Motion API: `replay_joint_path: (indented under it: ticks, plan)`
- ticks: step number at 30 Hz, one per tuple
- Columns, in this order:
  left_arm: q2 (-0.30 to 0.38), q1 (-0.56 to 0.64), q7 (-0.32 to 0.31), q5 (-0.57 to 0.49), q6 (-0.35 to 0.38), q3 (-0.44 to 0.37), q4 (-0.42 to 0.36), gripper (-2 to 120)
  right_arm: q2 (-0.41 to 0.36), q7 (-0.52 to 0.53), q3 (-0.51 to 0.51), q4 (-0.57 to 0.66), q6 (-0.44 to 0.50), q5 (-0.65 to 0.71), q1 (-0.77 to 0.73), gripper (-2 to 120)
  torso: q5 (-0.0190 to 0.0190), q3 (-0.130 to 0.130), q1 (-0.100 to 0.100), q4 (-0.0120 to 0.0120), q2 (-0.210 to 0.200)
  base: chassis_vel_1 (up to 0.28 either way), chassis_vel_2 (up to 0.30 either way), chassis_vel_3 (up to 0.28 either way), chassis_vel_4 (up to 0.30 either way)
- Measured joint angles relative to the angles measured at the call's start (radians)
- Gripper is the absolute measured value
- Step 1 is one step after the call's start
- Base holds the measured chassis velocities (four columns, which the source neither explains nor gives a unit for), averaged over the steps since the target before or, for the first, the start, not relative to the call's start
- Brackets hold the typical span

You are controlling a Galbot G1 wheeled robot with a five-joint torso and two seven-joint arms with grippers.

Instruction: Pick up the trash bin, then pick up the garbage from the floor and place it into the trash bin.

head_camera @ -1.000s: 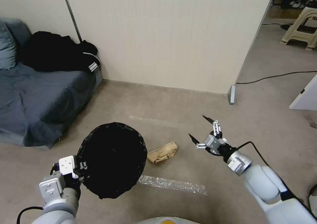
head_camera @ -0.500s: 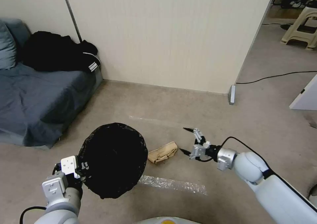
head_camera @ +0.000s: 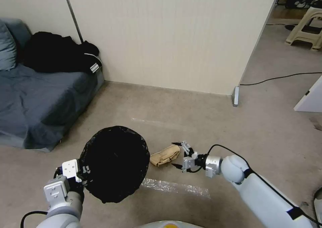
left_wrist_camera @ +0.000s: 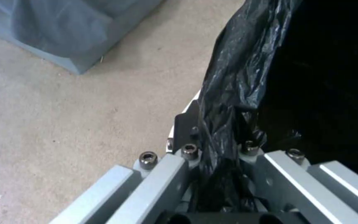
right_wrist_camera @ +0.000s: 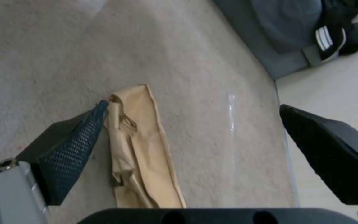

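The trash bin (head_camera: 115, 162), lined with a crinkly black bag, hangs tilted above the floor at the lower left. My left gripper (head_camera: 81, 174) is shut on its rim; the left wrist view shows the bag's folded edge (left_wrist_camera: 224, 102) pinched in that gripper (left_wrist_camera: 218, 152). The garbage in view is a crumpled tan paper bag (head_camera: 162, 155) lying on the carpet just right of the bin. My right gripper (head_camera: 174, 154) is low over the floor at the bag's right end, open. In the right wrist view the bag (right_wrist_camera: 139, 146) lies beside one finger (right_wrist_camera: 69, 146) of the wide-open gripper (right_wrist_camera: 193, 106).
A grey-blue sofa (head_camera: 37, 100) with black clothing (head_camera: 57, 55) stands at the left. A beige wall (head_camera: 167, 36) ends at a corner post (head_camera: 235, 97). A strip of clear tape (head_camera: 174, 187) is stuck to the carpet. A black cable (head_camera: 281, 77), a stool (head_camera: 307, 26) and white furniture (head_camera: 310, 97) are at the right.
My right arm has swung left and down, bringing its open gripper from well right of the paper bag to the bag's end. The left gripper and bin have barely moved.
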Motion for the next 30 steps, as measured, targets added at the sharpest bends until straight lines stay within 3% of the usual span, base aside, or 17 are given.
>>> replay_joint_path:
  ticks: [21, 30]
  plan:
    - [-0.001, 0.005, 0.0, 0.002, 0.0, -0.002, 0.002, 1, 0.185, 0.01, 0.022, -0.279, 0.084, -0.104, 0.068, 100, 0.0, 0.0, 0.0, 0.0001, 0.0, 0.0, 0.0, 0.0, 0.0]
    - [0.0, 0.013, 0.0, 0.003, 0.0, -0.005, 0.002, 1, 0.227, 0.027, 0.054, -0.4, 0.116, -0.14, 0.111, 99, 0.0001, 0.0, 0.0, 0.0, 0.0, 0.0, 0.0, 0.0, 0.0]
